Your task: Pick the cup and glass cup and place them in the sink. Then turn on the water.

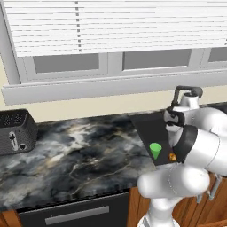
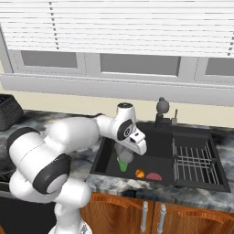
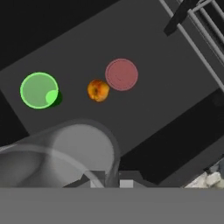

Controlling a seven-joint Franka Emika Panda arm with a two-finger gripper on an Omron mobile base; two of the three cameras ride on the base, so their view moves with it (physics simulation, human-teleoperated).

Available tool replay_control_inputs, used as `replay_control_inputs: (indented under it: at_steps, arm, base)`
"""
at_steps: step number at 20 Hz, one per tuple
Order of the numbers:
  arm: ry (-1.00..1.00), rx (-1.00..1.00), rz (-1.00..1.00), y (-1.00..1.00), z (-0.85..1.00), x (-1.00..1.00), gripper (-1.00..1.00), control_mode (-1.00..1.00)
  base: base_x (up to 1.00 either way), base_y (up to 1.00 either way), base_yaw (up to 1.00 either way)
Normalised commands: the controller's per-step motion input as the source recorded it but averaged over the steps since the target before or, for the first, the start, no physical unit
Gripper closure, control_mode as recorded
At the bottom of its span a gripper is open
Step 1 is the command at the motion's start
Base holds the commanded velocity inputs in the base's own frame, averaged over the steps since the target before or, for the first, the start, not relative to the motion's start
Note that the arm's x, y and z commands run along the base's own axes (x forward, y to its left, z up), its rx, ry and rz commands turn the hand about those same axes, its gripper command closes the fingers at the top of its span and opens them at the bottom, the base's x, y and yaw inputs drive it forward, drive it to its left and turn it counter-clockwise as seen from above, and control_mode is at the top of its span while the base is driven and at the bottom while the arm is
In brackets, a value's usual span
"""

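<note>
The green cup stands upright on the floor of the black sink, near its left end. My gripper hangs over the sink just above that cup. It is shut on the glass cup, a grey see-through tumbler that looms large and close in the hand view. My fingertips show at the tumbler's edge. The dark faucet rises behind the basin. The water is out of view.
An orange fruit and a red disc lie on the sink floor right of the green cup. A wire dish rack takes up the sink's right part. A black toaster stands far left on the marble counter.
</note>
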Motion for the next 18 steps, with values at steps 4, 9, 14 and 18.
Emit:
replay_control_inputs:
  at_steps: [4,9,14,18]
  arm:
    - [0.0,0.0,0.0,-0.18,-0.31,0.17,1.0,-1.0]
    - [0.0,0.0,0.0,-0.18,-0.3,0.25,1.0,-1.0]
    - [0.0,0.0,0.0,-0.3,-0.24,0.59,1.0,-1.0]
    - [0.0,0.0,0.0,-0.26,-0.21,0.5,1.0,-1.0]
  base:
    - [0.0,0.0,0.0]
    - [0.0,0.0,0.0]
    - [0.0,0.0,0.0]
    - [0.0,0.0,0.0]
